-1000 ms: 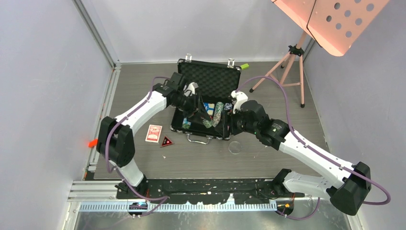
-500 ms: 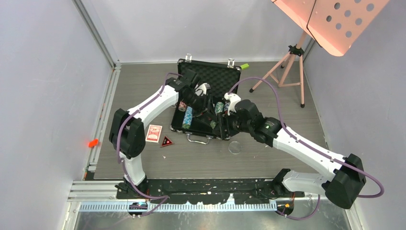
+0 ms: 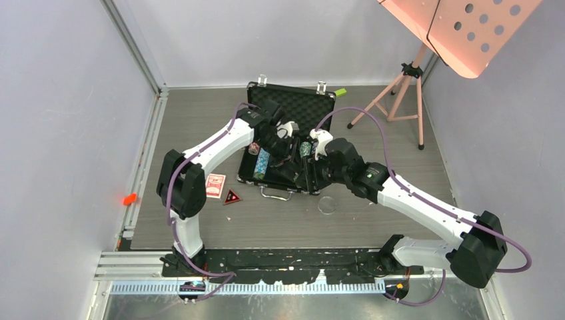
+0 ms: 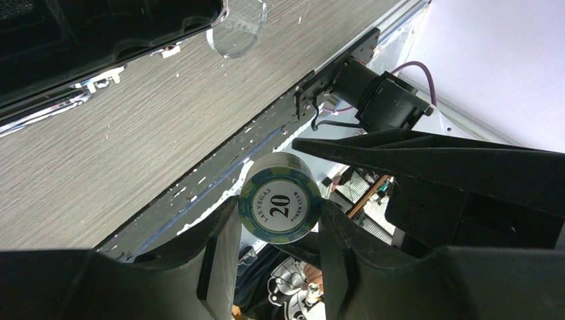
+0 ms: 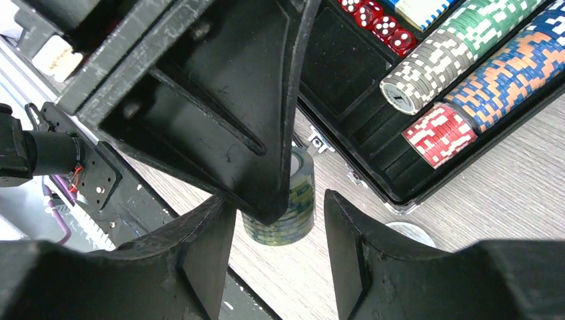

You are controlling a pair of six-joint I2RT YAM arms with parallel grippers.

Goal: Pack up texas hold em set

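Observation:
The black briefcase (image 3: 291,107) lies open with chip stacks (image 3: 261,163) in its tray. My left gripper (image 4: 278,220) is shut on a green chip stack (image 4: 278,205) marked 20 and holds it above the front of the case (image 3: 291,167). My right gripper (image 5: 280,250) is open, its fingers (image 5: 353,247) on either side of that same stack (image 5: 293,207) without touching it. Red dice (image 5: 376,20) and more stacks (image 5: 433,67) sit in the tray. The card deck (image 3: 214,185), red triangle (image 3: 232,197) and clear disc (image 3: 326,205) lie on the table.
A pink tripod stand (image 3: 400,93) is at the back right and a small green block (image 3: 340,92) beside the case lid. A small orange object (image 3: 129,199) lies on the left rail. Both arms cross over the case front.
My left gripper has swung right and forward over the case front with the green stack. My right gripper has moved left so that its jaws now stand around that stack.

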